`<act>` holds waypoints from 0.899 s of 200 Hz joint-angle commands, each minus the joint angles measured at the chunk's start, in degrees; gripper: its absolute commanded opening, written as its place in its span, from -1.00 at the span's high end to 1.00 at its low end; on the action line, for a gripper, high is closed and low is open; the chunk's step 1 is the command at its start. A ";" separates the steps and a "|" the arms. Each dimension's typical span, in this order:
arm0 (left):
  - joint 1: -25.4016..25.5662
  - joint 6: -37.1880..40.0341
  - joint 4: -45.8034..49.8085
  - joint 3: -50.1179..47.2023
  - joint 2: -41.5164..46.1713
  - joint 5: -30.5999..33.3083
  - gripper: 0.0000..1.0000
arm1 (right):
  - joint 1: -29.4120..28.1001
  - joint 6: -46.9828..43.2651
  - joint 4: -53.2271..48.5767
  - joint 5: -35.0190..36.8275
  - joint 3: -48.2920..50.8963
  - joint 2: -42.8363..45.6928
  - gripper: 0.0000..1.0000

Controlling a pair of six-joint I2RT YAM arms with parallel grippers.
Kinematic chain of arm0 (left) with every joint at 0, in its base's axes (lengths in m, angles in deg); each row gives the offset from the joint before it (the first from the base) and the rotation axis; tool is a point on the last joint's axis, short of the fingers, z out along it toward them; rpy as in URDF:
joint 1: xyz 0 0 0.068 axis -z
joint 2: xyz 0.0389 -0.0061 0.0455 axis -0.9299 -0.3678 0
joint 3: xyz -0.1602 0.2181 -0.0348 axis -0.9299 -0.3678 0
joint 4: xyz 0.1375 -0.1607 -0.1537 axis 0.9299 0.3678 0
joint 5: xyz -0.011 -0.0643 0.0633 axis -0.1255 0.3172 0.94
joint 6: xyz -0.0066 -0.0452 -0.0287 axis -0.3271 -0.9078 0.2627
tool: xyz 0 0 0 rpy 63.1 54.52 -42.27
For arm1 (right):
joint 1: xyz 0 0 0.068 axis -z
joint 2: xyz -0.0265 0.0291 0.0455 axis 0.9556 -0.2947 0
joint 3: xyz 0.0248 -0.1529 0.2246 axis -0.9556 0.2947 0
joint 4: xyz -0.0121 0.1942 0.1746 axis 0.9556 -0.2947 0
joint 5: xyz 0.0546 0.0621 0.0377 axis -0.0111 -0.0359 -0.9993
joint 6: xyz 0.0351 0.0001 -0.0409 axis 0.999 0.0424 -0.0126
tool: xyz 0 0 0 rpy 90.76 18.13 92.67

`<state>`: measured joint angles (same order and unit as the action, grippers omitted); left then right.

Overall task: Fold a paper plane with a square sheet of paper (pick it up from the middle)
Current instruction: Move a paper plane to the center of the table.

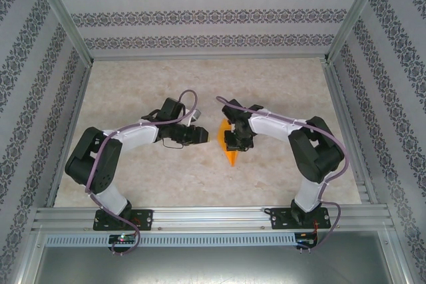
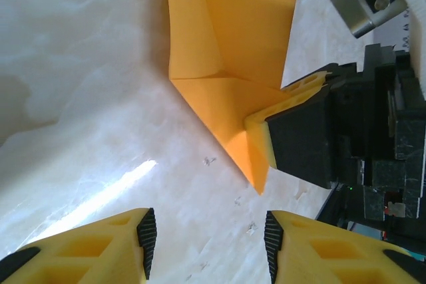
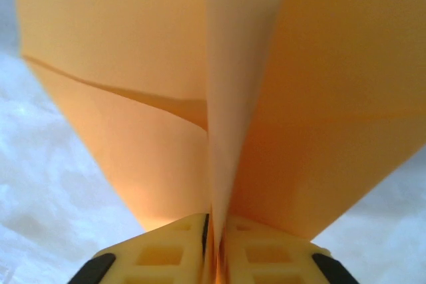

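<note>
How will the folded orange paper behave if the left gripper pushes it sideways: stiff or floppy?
Probably floppy: the folded paper is thin, and its flaps spread apart above the right gripper pinching it. The creases may stiffen it slightly. It looks very light, so a push from the open left gripper would likely swing or bend it.

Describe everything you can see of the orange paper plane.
The paper plane is thin, plain orange-yellow paper, folded along a centre crease with diagonal flaps tapering to a point. Its layers splay outward from the right end effector, shut on its crease. The open left end effector is near the tip, not touching.
</note>
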<state>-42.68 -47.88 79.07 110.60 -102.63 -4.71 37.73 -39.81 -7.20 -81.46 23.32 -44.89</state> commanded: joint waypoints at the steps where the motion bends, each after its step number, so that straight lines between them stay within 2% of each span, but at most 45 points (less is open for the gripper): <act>1: -0.69 1.83 3.01 -0.83 0.90 1.57 0.00 | -1.41 -0.34 -0.78 2.79 -1.82 -1.84 0.66; 145: -0.69 3.37 5.09 -1.71 0.66 3.16 -0.02 | -9.45 -1.67 -4.90 11.40 -9.01 -8.49 0.66; 180: -0.69 3.90 6.20 -1.98 1.36 4.35 -0.03 | -9.84 -1.32 -5.51 13.32 -9.43 -9.85 0.76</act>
<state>-42.68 -46.19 82.58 109.31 -102.70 -1.76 28.48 -40.40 -10.69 -71.32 14.75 -52.89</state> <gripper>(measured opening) 0.513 0.134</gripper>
